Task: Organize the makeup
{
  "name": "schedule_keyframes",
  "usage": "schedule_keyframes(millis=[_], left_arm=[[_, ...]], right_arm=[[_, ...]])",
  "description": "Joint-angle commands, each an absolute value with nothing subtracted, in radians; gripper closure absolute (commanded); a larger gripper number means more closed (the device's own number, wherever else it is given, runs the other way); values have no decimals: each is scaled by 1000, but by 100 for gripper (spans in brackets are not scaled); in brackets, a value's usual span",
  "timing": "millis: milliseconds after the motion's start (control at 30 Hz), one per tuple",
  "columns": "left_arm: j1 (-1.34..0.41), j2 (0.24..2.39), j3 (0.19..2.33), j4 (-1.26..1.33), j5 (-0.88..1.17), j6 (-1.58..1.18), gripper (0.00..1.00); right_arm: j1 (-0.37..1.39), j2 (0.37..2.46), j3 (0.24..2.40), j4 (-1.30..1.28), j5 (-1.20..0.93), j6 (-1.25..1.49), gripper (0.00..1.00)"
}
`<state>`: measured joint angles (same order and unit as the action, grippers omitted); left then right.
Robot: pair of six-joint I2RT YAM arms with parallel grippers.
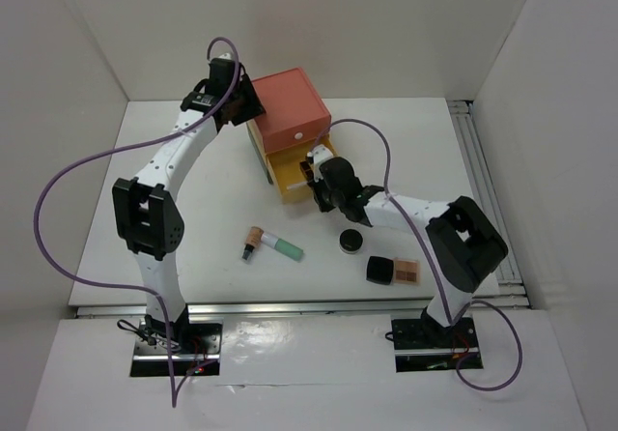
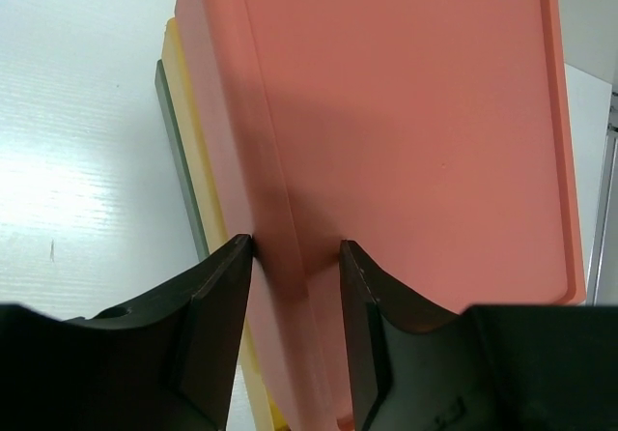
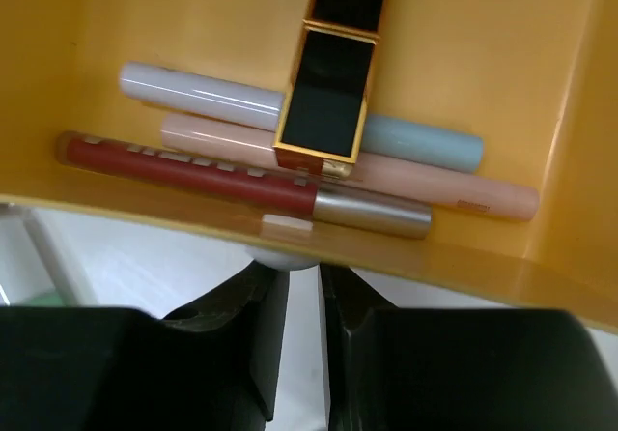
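Note:
The drawer box [image 1: 290, 110] has an orange top [image 2: 415, 112], and its yellow drawer [image 1: 290, 175] is pulled out. In the right wrist view the drawer [image 3: 116, 25] holds a black-and-gold lipstick [image 3: 328, 93], a thin pink pencil [image 3: 435, 182], a red gloss tube [image 3: 193, 172] and a pale tube [image 3: 203, 93]. My right gripper [image 1: 315, 175] [image 3: 305, 272] is nearly shut, its tips at the drawer's white knob [image 3: 280, 255]. My left gripper [image 1: 241, 100] [image 2: 295, 247] is closing on the box's back corner. On the table lie a mint-green tube [image 1: 284, 247], a round black compact [image 1: 351, 242] and an eyeshadow palette [image 1: 408, 271].
A small peach-and-brown item [image 1: 252, 243] lies left of the green tube. A black square case [image 1: 379, 270] sits beside the palette. White walls enclose the table on three sides, with a rail [image 1: 483, 180] along the right edge.

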<state>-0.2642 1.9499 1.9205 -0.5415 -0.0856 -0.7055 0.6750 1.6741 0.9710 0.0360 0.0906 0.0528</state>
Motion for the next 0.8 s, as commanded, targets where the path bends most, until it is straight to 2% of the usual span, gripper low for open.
schedule_keyframes(millis=[0, 67, 400, 533, 567, 633, 767], left_arm=[[-267, 2014, 1898, -568, -42, -655, 48], [-267, 2023, 1898, -568, -41, -646, 53], [-276, 2060, 1898, -558, -12, -618, 53], [-276, 2060, 1887, -558, -12, -609, 53], [-285, 2060, 1876, -558, -12, -609, 53], [-285, 2060, 1876, -558, -3, -609, 53], [-285, 2051, 1864, -548, -3, -609, 53]], right_arm=[[667, 1698, 1084, 239, 143, 5, 75], [667, 1730, 1115, 239, 163, 5, 75], [624, 1960, 1342, 319, 212, 34, 73], [624, 1996, 1359, 501, 247, 77, 64], [624, 1996, 1350, 535, 276, 106, 56], [624, 1996, 1325, 628, 324, 126, 49], [624, 1965, 1243, 664, 356, 158, 48]])
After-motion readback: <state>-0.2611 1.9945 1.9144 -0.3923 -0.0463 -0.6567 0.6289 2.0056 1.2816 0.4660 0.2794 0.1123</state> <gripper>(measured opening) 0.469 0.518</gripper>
